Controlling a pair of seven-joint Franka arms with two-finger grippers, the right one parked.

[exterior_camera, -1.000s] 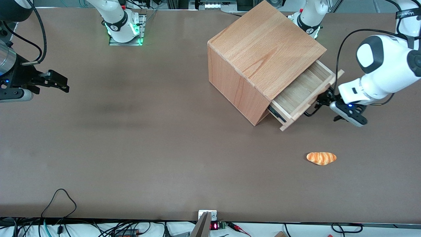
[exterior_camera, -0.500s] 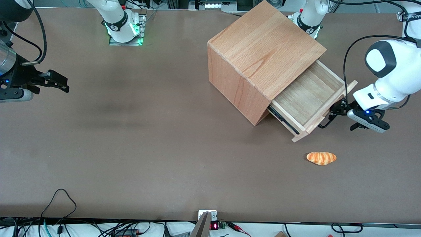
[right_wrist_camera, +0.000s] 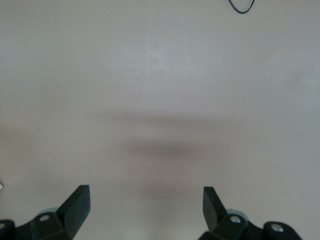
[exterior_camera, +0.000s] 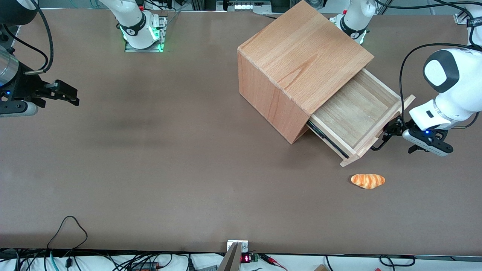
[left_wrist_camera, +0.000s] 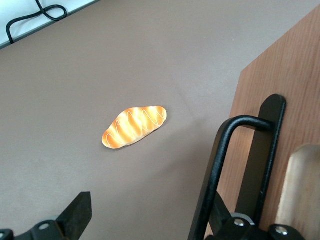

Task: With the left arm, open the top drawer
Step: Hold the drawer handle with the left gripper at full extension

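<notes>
The top drawer [exterior_camera: 350,113] stands pulled far out of the wooden cabinet [exterior_camera: 301,56], its pale floor bare. My left arm [exterior_camera: 448,86] reaches toward the drawer front from the working arm's end of the table. Its gripper [exterior_camera: 391,130] is at the thin black bar handle [exterior_camera: 379,145]. In the left wrist view the gripper [left_wrist_camera: 150,210] is open, its fingers set wide apart. The handle [left_wrist_camera: 220,150] runs along the drawer front [left_wrist_camera: 270,100] close against one finger [left_wrist_camera: 227,222]; the other finger [left_wrist_camera: 80,210] hangs over the table.
A toy bread roll [exterior_camera: 368,180] lies on the brown table [exterior_camera: 188,150], nearer the front camera than the drawer's corner; it also shows from the wrist [left_wrist_camera: 134,126]. Cables trail along the table's near edge [exterior_camera: 67,229].
The drawer has slid farther out of the cabinet, toward the working arm's end and the front camera. The gripper moved with the handle the same way.
</notes>
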